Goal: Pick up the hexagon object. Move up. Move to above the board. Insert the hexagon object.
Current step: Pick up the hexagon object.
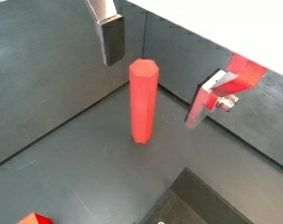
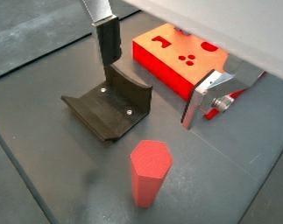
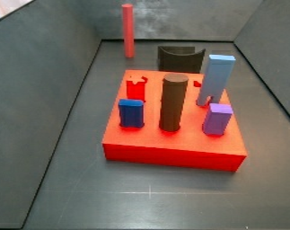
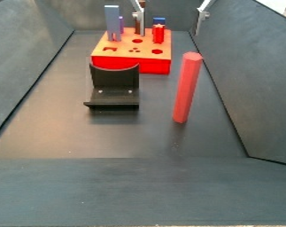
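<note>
The hexagon object [image 1: 144,101] is a tall, slim salmon-red rod with faceted sides. It stands upright on the dark floor, free of the gripper, and shows in both side views [image 3: 127,30] [image 4: 187,87] and in a wrist view [image 2: 150,173]. My gripper [image 1: 150,94] is open and empty, held high above the floor with its silver fingers [image 1: 112,39] wide apart. In a wrist view [image 2: 148,95] it hangs above the floor between rod and board. The board [image 2: 167,54] is a flat bright red block with shaped holes [image 3: 171,148] [image 4: 127,62].
The dark curved fixture [image 2: 109,109] [image 4: 113,89] stands on the floor beside the board. In the board stand a thick brown cylinder [image 3: 173,103], a light blue post [image 3: 216,79], a small blue peg [image 3: 131,112] and a purple peg [image 3: 218,119]. Grey walls enclose the floor.
</note>
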